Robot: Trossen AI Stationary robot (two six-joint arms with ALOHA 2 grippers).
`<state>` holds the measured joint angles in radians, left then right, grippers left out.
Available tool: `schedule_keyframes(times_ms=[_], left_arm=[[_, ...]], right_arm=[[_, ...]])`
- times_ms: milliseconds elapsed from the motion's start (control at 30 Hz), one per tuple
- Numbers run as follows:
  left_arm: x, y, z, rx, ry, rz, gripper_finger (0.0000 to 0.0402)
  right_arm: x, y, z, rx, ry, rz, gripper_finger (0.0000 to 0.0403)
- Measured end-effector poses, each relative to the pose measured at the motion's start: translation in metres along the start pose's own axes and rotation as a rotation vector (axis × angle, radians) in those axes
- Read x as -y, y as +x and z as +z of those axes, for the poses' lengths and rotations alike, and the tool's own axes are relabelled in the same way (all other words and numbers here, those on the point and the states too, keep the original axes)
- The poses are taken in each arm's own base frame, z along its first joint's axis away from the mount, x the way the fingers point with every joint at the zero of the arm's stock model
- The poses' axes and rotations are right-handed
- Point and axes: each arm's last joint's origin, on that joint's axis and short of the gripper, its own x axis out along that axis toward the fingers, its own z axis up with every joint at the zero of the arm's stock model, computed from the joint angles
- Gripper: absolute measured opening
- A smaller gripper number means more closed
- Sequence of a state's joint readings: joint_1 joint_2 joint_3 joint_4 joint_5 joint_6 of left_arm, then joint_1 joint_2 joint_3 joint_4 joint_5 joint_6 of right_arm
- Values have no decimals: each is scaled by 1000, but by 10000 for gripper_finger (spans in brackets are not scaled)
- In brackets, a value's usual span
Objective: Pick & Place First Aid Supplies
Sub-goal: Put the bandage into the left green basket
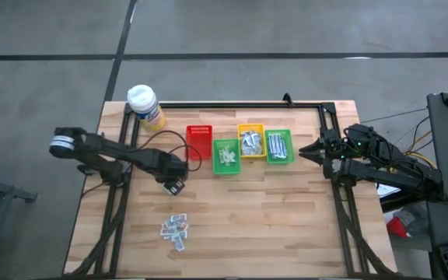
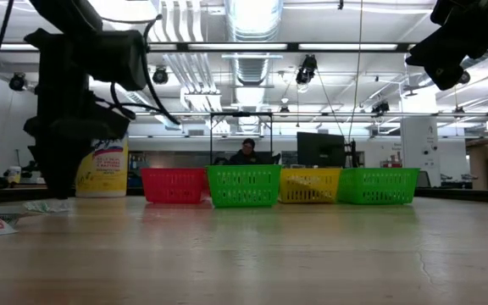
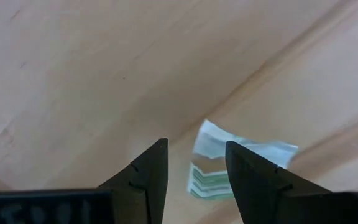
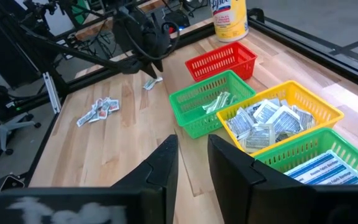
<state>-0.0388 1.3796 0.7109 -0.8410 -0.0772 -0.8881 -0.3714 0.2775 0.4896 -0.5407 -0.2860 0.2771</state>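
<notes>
High view: three bins already stocked – green bin, yellow bin, second green bin; red bin empty. Loose pile of packets left on surface.

Left wrist view: my left fingers apart, above lone greenish packet, not gripped.

Right wrist view: my right fingers slightly apart, empty, waiting beside bins.

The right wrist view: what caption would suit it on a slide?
Three small bins hold sorted packets while the left gripper hovers above one packet on the table.
</notes>
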Motion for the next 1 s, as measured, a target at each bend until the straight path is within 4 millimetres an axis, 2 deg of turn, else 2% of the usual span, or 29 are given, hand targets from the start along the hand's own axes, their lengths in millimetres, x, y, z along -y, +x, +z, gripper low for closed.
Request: schedule_keyframes(times_ms=[300,833,1000], left_arm=[[1,13,4,-46,45,41,145],[4,19,8,-40,116,41,9],[4,19,8,-29,114,47,5]], right_arm=[[0,0,0,0,0,0,72],[0,0,0,0,0,0,84],[0,0,0,1,0,0,86]])
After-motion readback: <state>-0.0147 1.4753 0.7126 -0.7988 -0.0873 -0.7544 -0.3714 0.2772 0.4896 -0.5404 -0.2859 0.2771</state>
